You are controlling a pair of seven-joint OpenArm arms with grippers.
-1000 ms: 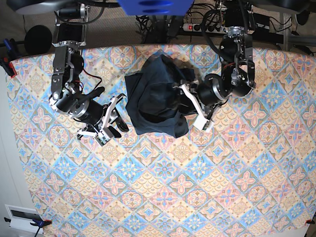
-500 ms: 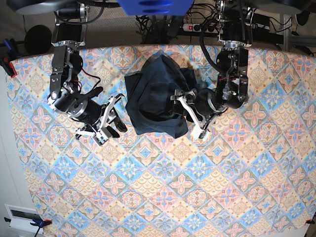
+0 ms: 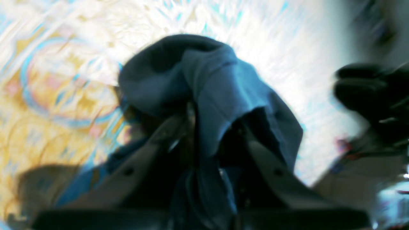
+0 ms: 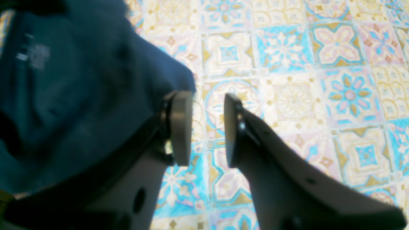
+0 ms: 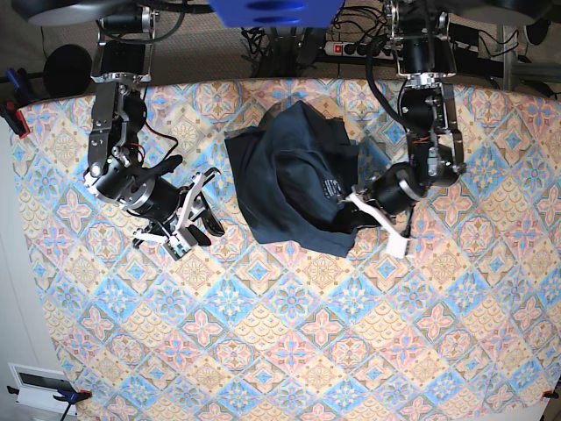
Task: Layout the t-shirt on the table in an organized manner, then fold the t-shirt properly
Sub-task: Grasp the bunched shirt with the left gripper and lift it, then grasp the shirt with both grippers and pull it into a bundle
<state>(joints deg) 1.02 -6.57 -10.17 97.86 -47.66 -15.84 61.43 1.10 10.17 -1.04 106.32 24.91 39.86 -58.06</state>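
The worktop (image 5: 289, 351) fills the base view under its tile-patterned cloth. The shirt (image 5: 294, 180) lies crumpled near the far edge, between the two arms. The left arm reaches down from the far side, elbow bent, and its end effector (image 5: 375, 221) is clenched on the shirt's near corner; the left wrist view shows cloth bunched between its fingers (image 3: 159, 134). The right arm bends low over the cloth beside the shirt, its end effector (image 5: 195, 219) parted and empty, one finger (image 4: 180, 127) just at the shirt's edge.
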